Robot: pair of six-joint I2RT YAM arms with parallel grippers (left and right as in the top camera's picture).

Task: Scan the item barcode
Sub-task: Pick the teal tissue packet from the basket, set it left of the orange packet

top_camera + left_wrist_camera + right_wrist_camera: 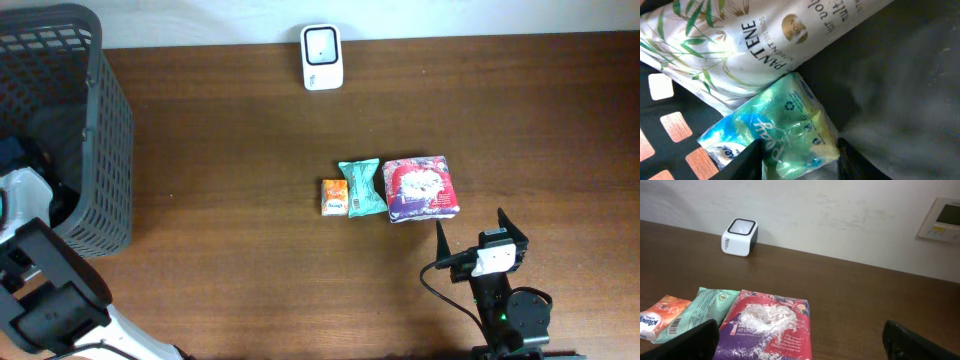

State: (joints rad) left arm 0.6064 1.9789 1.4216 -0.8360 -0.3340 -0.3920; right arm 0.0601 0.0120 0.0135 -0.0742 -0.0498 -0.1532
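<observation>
- Two grippers show. The left gripper point(799, 152) is down inside the basket point(100, 150), and the right gripper point(470, 222) is held well above the table point(230, 260), pointing nearly level.
- The left gripper's two dark fingers point(752, 160) sit against either side of a green pack point(780, 125). They seem clamped on it, though only the fingertips show at the bottom edge of the wrist view.
- The green pack is the item in hand. It is glossy green and blue with white lettering and a recycling mark. It lies tilted between the fingers, with one corner pointing away from the gripper.
- Just beyond that corner and touching it, a white Pantene pouch point(755, 45) with a leaf print lies across the view ahead of the left gripper.
- Below the left fingers is the dark basket floor. Its square holes, off to the gripper's left, show brown wood.
- The right gripper's jaws are spread wide and hold nothing.
- Just ahead of the right gripper, a purple pack point(421, 188) lies flat on the table.
- To the left of the purple pack, a teal pack point(362, 188) and then an orange pack point(333, 196) lie close beside one another in a row.
- The scanner point(322, 57), white with a dark window, stands far ahead of the right gripper and to its left. It is at the table's far edge by the wall, well apart from the row and from the basket.
</observation>
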